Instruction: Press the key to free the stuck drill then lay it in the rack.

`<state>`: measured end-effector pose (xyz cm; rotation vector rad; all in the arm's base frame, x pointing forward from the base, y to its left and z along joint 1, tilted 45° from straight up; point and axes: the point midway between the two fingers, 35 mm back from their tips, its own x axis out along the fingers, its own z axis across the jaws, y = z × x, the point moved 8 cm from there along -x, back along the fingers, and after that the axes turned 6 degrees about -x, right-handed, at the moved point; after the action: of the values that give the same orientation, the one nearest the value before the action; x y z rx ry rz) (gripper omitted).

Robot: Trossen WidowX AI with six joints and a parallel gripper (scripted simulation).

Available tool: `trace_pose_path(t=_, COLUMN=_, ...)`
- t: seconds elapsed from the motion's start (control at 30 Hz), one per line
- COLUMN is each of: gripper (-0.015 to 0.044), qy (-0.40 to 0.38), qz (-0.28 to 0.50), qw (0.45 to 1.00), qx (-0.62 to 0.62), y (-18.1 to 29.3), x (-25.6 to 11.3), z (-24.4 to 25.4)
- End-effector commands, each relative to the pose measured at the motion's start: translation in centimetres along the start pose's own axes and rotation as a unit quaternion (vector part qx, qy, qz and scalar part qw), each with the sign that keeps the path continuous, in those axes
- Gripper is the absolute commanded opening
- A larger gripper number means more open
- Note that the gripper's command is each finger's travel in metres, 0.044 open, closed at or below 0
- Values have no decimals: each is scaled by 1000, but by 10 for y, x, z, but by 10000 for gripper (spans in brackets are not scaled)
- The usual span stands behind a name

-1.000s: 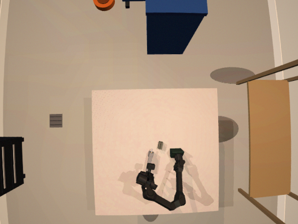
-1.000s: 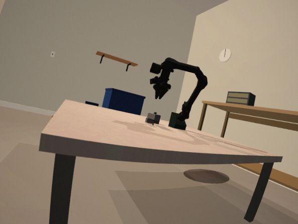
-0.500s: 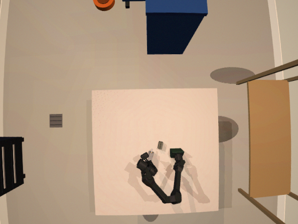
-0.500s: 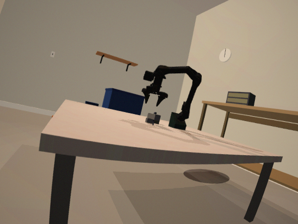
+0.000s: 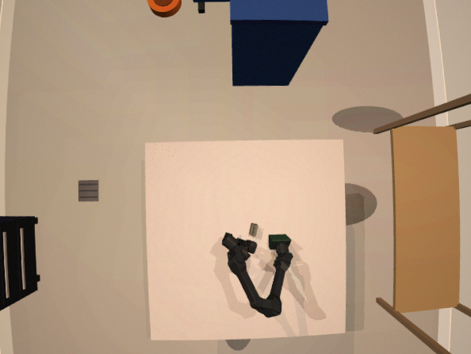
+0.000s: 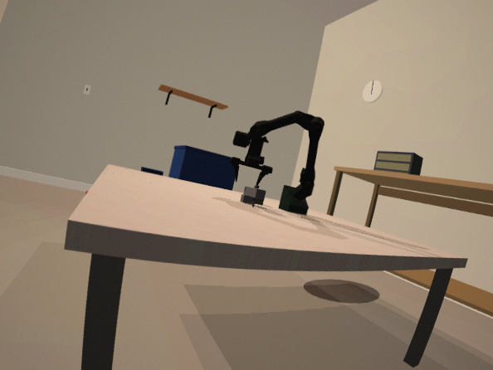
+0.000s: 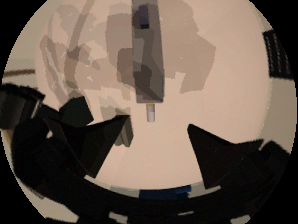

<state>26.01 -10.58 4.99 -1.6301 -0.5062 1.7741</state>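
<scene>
The grey holder block (image 6: 249, 192) (image 7: 149, 65) stands on the table, mostly under the arm in the top view. A dark blue key (image 7: 144, 16) shows on its top face; how deep it sits is unclear. The drill (image 7: 151, 114) is a short silver stub with an orange band, sticking out of the holder's end. My gripper (image 6: 246, 183) (image 7: 156, 123) is open and empty, fingers pointing down over the holder's drill end. In the wrist view the stub shows between the spread fingertips. The small grey rack (image 5: 254, 230) (image 7: 125, 136) stands apart from the holder, partly behind one finger in the wrist view.
The arm's green base (image 5: 279, 240) (image 6: 286, 199) stands on the table (image 5: 190, 190) (image 6: 166, 216), close to the rack on its right in the top view. A blue cabinet (image 5: 277, 51) and a wooden side table (image 5: 426, 218) stand off the table.
</scene>
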Motion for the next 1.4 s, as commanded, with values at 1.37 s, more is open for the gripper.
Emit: trace_pose_path(t=1.37, gripper=440, qy=-10, qz=-1, qw=998, qx=-63, y=3, x=53, z=7)
